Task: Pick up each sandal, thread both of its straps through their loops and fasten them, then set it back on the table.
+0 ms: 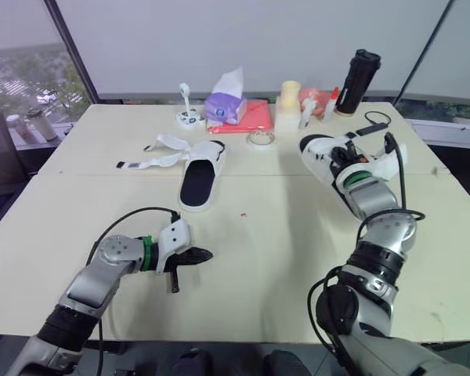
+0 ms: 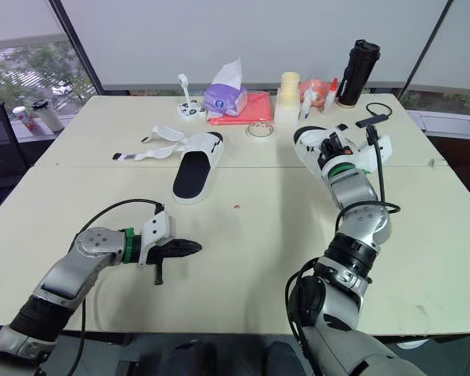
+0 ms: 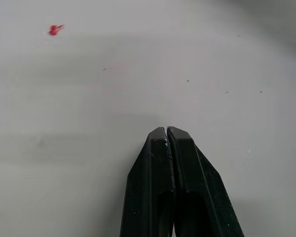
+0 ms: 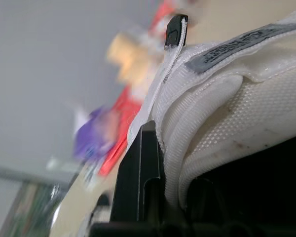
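Over at 2 o'clock on the table (image 1: 282, 258), the right gripper (image 1: 346, 154) is in on the right sandal (image 1: 317, 153), and the wrist view puts white strap (image 4: 222, 113) webbing hard against its black finger (image 4: 140, 168). It looks clenched on that strap, though the second finger is hidden behind the fabric. I cannot tell whether the sandal's sole is off the table or resting on it. So the step in hand reads as the strap work on this first sandal: the strap is gripped, but no loop can be made out, and nothing shows it threaded or fastened. The left gripper (image 1: 197, 255) hovers low over bare table at 7 o'clock, fingers pressed together on nothing, a red speck (image 3: 54, 29) beyond them, well apart from either sandal. The left sandal (image 1: 197, 184) lies flat toward 11 o'clock of centre, dark footbed up, its open straps (image 1: 153, 157) splayed out toward 9 o'clock, so that one looks untouched. The next move likely calls for a second hand: the left gripper needs to open and come across toward 2 o'clock to steady the sandal body. Then the right can steer the strap end at its loop. Soft webbing will flop, so a grip close to the tip would help.
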